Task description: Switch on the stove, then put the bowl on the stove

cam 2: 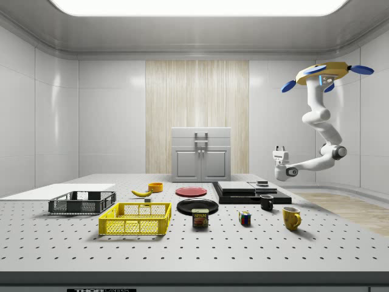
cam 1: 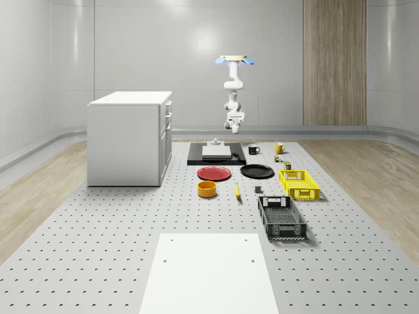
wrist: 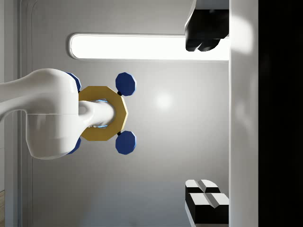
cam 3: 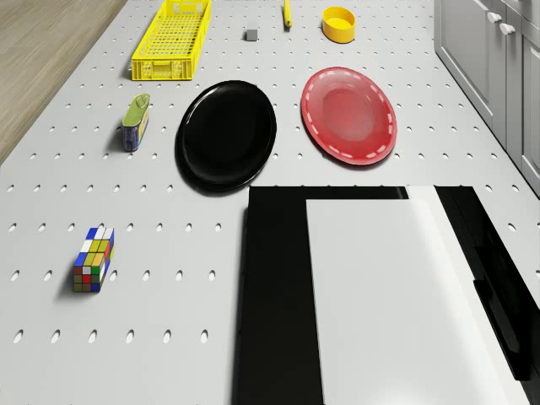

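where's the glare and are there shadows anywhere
Side view: a bright ceiling light panel washes out the top. Wrist view: a glowing light strip. Whole-scene view: soft shadows sit beside the cabinet and crates.

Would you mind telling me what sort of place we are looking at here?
Most likely a simulated lab test room staged as a kitchen: a perforated tabletop, a stove beside a white cabinet, and plain paneled walls. The drone hovers near the stove.

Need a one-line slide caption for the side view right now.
Drone hovers beyond the stove, gripper raised above it; yellow bowl untouched.
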Motion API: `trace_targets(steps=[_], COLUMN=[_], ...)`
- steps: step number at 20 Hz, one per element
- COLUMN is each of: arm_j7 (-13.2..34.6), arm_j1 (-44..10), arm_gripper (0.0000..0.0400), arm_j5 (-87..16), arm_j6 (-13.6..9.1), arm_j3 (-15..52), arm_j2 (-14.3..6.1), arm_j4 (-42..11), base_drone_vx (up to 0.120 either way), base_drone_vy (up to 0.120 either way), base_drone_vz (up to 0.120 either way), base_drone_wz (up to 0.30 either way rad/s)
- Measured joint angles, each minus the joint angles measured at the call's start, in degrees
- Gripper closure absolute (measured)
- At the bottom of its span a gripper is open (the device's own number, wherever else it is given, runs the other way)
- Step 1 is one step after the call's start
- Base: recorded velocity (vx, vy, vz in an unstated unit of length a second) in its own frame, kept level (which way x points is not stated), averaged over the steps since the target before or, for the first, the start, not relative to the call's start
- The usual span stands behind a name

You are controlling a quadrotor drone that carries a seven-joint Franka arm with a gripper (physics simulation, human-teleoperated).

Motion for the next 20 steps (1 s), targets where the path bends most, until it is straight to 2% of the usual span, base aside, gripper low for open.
trace_targets(steps=[20], arm_j7=[0.1], arm_j1=[-0.3], arm_gripper=[0.0], arm_j5=[-0.9], arm_j6=[0.8], arm_j3=[0.7], arm_j2=[-0.6], arm_j4=[-0.6], base_drone_vx=[0.12], base_drone_vy=[-0.12], base_drone_vz=[0.0], base_drone_wz=[0.0])
